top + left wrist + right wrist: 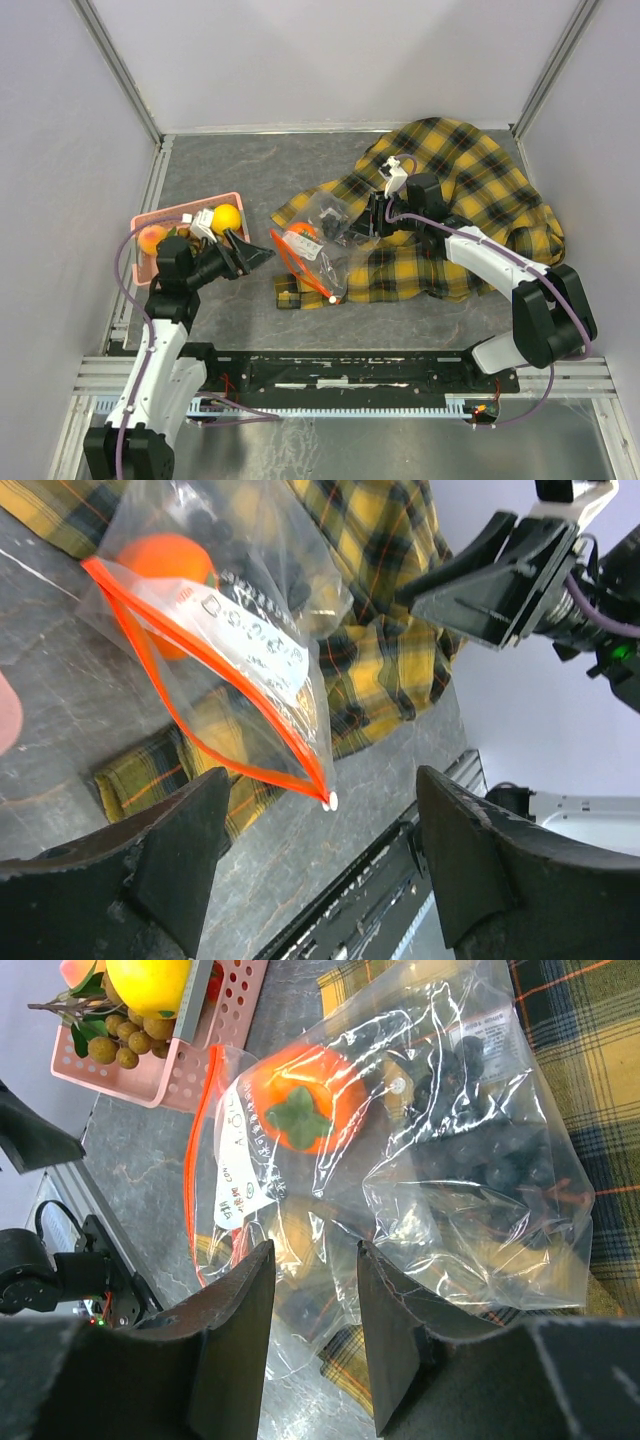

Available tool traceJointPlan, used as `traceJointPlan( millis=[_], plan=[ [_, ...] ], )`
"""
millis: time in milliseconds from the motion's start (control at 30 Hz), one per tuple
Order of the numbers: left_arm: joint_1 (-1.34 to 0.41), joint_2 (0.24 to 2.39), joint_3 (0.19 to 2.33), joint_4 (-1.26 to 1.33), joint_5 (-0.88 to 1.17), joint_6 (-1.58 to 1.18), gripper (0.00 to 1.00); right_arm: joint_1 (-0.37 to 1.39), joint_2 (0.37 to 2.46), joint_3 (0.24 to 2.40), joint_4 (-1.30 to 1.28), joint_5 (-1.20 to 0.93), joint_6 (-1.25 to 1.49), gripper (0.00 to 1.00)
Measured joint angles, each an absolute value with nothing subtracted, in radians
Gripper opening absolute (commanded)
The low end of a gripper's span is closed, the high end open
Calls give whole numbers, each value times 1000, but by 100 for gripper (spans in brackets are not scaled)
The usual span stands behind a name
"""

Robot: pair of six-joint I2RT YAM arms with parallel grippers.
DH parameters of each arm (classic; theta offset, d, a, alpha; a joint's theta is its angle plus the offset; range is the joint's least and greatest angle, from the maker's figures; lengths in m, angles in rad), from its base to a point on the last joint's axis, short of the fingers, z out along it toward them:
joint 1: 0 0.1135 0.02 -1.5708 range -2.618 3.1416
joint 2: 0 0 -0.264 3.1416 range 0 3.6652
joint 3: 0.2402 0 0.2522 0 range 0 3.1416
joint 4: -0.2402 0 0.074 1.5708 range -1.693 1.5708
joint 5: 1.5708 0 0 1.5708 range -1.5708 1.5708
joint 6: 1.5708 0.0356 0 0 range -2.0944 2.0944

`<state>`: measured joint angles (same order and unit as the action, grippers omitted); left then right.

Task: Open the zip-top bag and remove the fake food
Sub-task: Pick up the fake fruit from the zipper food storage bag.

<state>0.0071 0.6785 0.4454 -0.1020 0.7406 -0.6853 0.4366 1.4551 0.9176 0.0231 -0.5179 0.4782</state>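
- Plaid cloth (480,200): soft heap on the desk.
- Zip-top bag (318,245) lies across the cloth's left edge with its mouth parted. We judge it light, crinkly and slippery.
- Right gripper (313,1255) looks part open over the bag's plastic.
- Left gripper (322,780) has its jaws apart and is empty, left of the cloth.
- Fake food (300,1110) is inside the bag. We judge it rigid and light, so pinch the orange fruit.

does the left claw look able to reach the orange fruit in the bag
Probably yes: the left claw is open and faces the gaping red mouth of the zip-top bag, with the orange fruit just inside. The right claw seems to hover over the bag.
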Motion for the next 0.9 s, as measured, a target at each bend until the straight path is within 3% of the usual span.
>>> traceJointPlan(
  millis=[267, 700, 900],
  plan=[
    [-97, 677, 401, -100, 679, -712, 60, 437, 1455, 918, 31, -519, 485, 47],
    [-284, 796, 353, -30, 542, -754, 51, 437, 1455, 918, 30, -519, 486, 47],
    [-348, 889, 353, 26, 496, -761, 37, 437, 1454, 918, 30, -519, 485, 47]
  ],
)
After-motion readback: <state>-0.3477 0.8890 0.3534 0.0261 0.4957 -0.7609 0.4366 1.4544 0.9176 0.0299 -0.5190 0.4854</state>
